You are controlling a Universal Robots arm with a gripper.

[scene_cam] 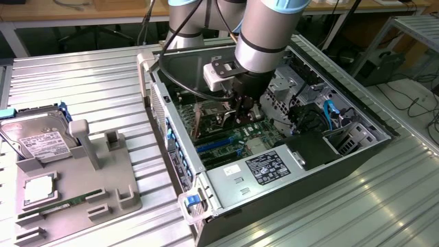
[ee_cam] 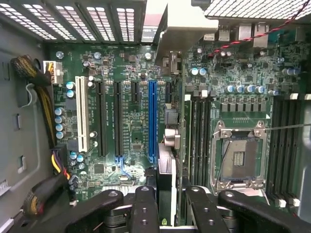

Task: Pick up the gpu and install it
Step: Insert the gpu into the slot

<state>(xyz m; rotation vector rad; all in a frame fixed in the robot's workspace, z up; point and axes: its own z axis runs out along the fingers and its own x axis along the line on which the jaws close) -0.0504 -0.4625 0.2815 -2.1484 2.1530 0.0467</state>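
Gpu (ee_cam: 166, 187), thin dark flat card w/ pale metal bracket end, sits edge-on between my fingers (ee_cam: 146, 208), pinched, just over the green mobo (ee_cam: 131, 111) beside the long blue slot (ee_cam: 152, 121), inside the open pc case (scene_cam: 357, 149) on ribbed metal desk (scene_cam: 82, 87).

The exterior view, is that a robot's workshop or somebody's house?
Probably a workshop or lab. A robot arm reaches into an open computer case on a ribbed metal table, beside a grey parts holder with a hard drive.
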